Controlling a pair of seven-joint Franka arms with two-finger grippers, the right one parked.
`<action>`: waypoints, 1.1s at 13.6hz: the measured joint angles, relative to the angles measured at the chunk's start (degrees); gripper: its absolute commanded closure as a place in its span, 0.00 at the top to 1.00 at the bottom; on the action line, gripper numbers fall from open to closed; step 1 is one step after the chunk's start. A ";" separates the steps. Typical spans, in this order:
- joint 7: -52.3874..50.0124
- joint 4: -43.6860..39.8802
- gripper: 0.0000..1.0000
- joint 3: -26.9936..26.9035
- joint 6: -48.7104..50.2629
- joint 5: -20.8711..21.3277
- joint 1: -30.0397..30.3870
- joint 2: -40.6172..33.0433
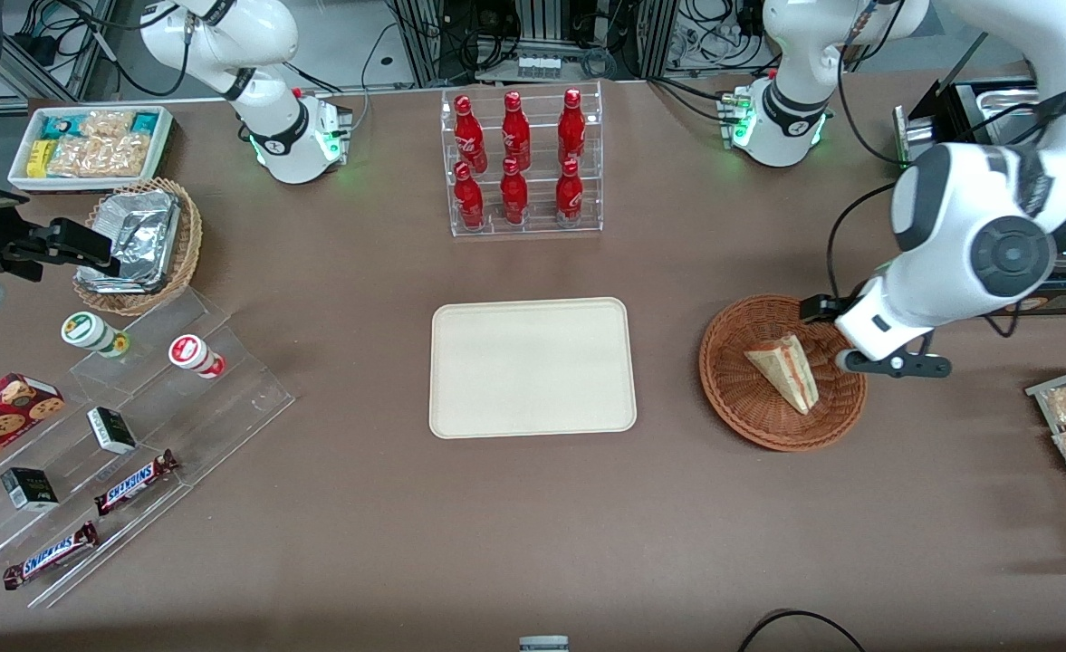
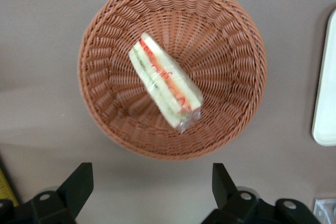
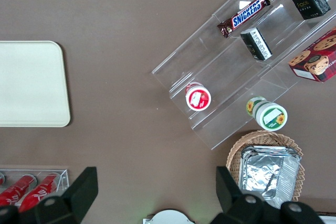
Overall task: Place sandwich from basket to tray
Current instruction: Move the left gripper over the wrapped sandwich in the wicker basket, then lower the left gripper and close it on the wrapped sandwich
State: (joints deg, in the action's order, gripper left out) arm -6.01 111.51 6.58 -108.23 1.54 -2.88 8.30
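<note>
Pincer [image 2: 152,182] is hovering wide open and empty above the clear-wrapped triangular sandwich [image 2: 165,81], which is lying ungrasped in the round reddish-brown wicker basket [image 2: 231,35]; the cream rectangular tray [image 1: 533,367] is awaiting it.

sandwich [image 2: 165,83]: wrapped wedge, flat in basket [image 2: 236,35] | tray [image 1: 533,367]: cream, beside basket

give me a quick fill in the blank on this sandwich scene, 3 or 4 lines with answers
1. The sandwich lies inside the ____.
2. The tray has ____ on it.
3. The gripper hangs above the basket's rim with its fingers ____.
4. The clear rack nearer the arm bases than the tray holds six red ____.

Missing words: basket; nothing; open; bottles
</note>
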 measured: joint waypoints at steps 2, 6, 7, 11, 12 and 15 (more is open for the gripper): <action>-3.70 3.78 1.00 0.20 -5.12 0.02 0.00 -0.04; -14.30 11.18 1.00 0.20 -16.23 0.04 0.01 -0.45; -18.36 12.76 1.00 0.20 -19.18 0.04 0.01 -0.47; -36.72 15.14 1.00 0.47 -25.72 0.05 0.01 -0.44; -40.93 15.17 1.00 0.87 -26.84 0.05 0.01 -0.40; -46.88 15.59 1.00 2.69 -28.62 0.05 -0.04 0.61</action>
State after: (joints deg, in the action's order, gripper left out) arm -52.89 127.10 9.26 -136.85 1.59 -2.93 8.91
